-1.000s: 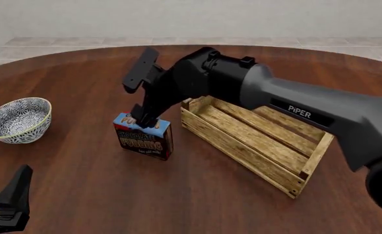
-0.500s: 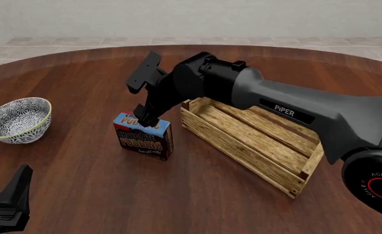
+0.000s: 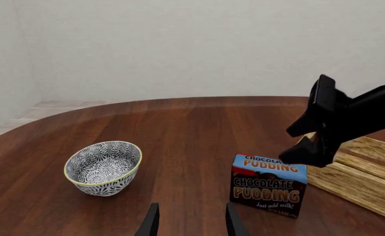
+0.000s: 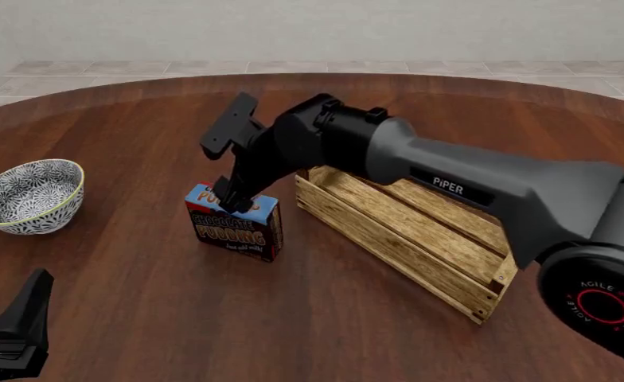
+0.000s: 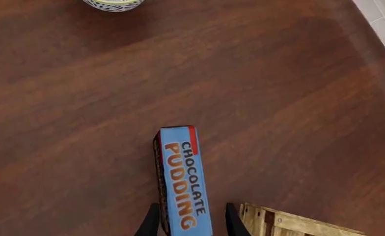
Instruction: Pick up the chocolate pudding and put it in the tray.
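Far left on the round dark wooden worktop [image 4: 163,318]: a blue-white patterned bowl [image 4: 28,195] with a yellow rim, upright, well apart from everything else. At the lower left corner of the front view: the left gripper [image 4: 15,334], low over the worktop, only partly in frame; fingers parted with bare wood between them in its wrist view, holding nothing. Nearer the middle: the chocolate pudding [image 4: 235,221], standing upright on the worktop, blue top up, brown and red front facing the arms' side, just beside the near left corner of the tray [image 4: 413,239] but not inside it. Directly above the carton: the right gripper [image 4: 232,200], pointing down, fingers straddling the narrow blue top at the end nearest the tray, one on each long side; open to roughly the carton's thickness, contact not certain from the wrist view. Carton resting on the wood, not lifted. To the right: the slatted wooden tray, lying diagonally, with the grey right arm [image 4: 471,191] stretched across above it.
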`<state>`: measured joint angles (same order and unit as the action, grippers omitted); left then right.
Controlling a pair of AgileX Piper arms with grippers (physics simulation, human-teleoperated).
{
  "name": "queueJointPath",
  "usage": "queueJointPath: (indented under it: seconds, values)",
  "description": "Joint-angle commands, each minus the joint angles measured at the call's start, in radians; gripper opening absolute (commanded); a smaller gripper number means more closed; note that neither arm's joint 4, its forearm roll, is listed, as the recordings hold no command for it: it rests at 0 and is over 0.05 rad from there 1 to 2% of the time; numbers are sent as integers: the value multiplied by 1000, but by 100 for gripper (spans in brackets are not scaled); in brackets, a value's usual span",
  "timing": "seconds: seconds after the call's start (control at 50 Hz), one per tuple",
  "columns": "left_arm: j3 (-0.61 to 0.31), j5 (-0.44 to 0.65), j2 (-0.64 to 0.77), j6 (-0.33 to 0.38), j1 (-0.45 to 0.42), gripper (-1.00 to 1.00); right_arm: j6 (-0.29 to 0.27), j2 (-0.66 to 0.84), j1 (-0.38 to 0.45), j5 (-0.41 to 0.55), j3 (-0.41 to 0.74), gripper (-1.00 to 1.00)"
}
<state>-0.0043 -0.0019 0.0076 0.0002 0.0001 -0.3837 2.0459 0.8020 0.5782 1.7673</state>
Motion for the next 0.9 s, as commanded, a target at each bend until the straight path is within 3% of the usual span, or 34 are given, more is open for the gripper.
queueJointPath:
  seconds: [0.02,0.9]
  values:
    - [0,0,0,0,0,100,7,16,0,-5,7,100]
    - [0,0,0,0,0,100,28,47,0,-28,-7,100]
